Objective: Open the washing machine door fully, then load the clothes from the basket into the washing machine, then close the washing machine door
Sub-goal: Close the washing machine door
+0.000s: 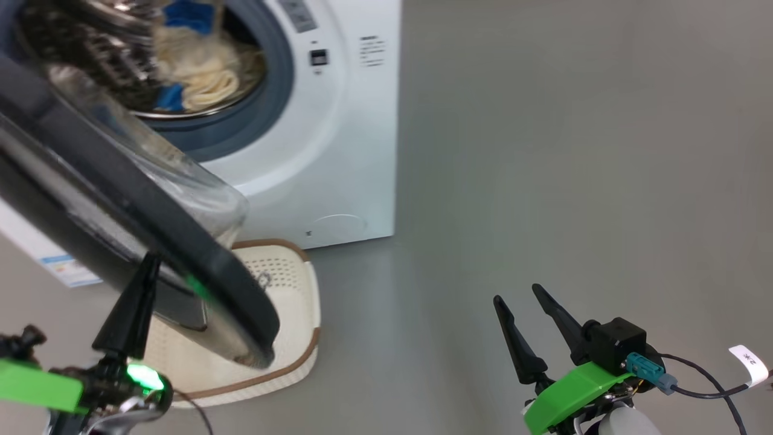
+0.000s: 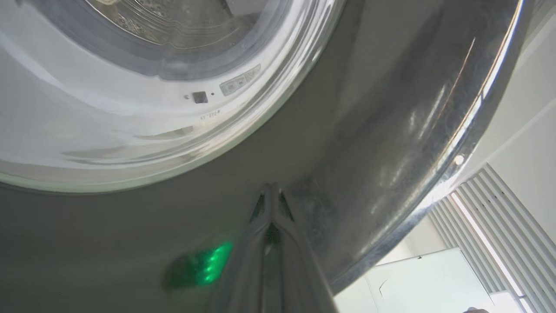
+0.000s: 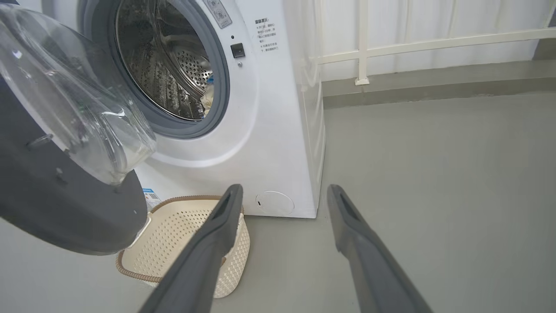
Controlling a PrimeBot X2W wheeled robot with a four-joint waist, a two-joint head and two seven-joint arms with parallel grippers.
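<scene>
The white washing machine (image 1: 338, 151) stands at the upper left with its drum showing. The washing machine door (image 1: 121, 199) swings partway out, its black rim slanting over the basket (image 1: 296, 302). Cream-yellow clothes (image 1: 205, 72) with blue trim lie inside the steel drum; a bit of them (image 3: 207, 101) shows in the right wrist view. The basket (image 3: 173, 239) looks empty. My left gripper (image 1: 150, 261) is shut, tips against the door's outer face (image 2: 369, 130); its fingertips (image 2: 271, 191) meet there. My right gripper (image 1: 525, 308) hangs open over bare floor, holding nothing (image 3: 284, 191).
Grey floor (image 1: 543, 151) stretches open to the right of the machine. A white railing (image 3: 360, 48) and curtain run along the far wall. A dark cable with a white tag (image 1: 749, 362) trails from my right wrist.
</scene>
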